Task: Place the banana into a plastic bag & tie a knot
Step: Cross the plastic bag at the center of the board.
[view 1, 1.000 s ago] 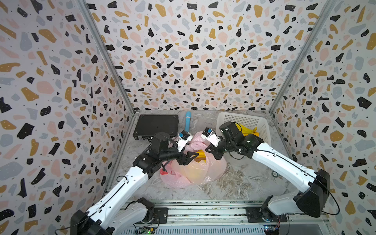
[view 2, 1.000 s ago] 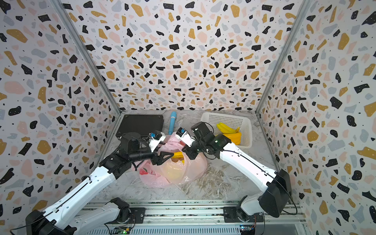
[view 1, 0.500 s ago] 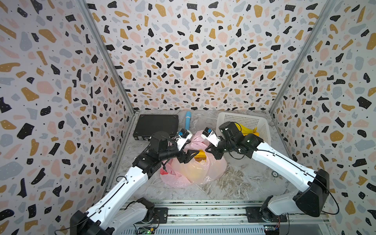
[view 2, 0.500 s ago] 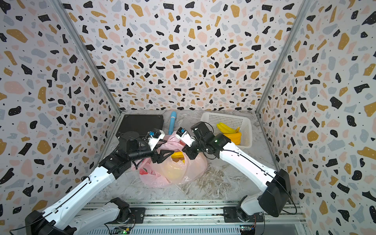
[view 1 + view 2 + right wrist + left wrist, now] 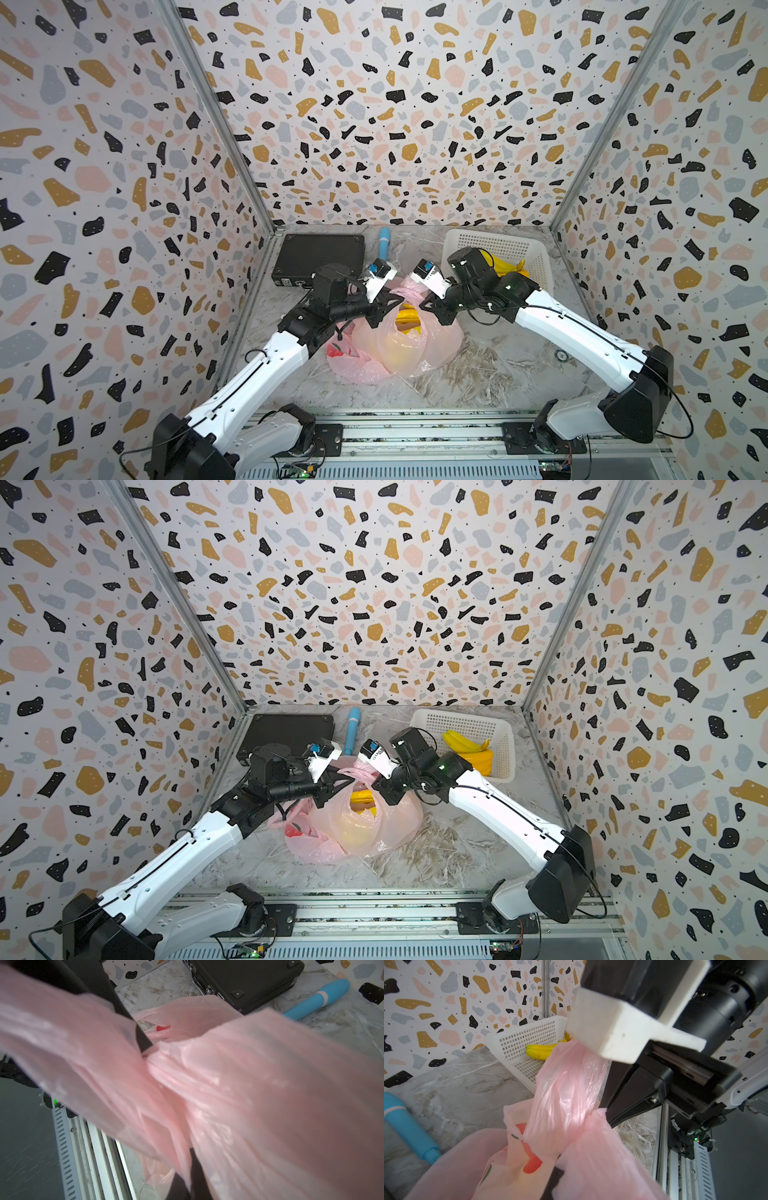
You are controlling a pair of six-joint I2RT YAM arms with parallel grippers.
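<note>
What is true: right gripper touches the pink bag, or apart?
Touching. The right wrist view shows the right gripper shut on the pink bag, film gathered around its tips.

Plastic bag [image 5: 409, 349] [image 5: 361, 833]: thin, see-through pink with a red print on its left side; crumpled and slumped in the middle of the scene, slightly left of centre.
Bag mouth [image 5: 405, 305]: open on the far side, raised above the bag's body.
Bag handles [image 5: 158, 1068] [image 5: 566, 1088]: pulled up and stretched taut, crossing and bunched together at one point; whether a knot is formed cannot be told.
Banana [image 5: 405, 316] [image 5: 360, 796]: yellow, inside the bag; part shows bare in the mouth, the rest is a yellow blur through the plastic.
</note>
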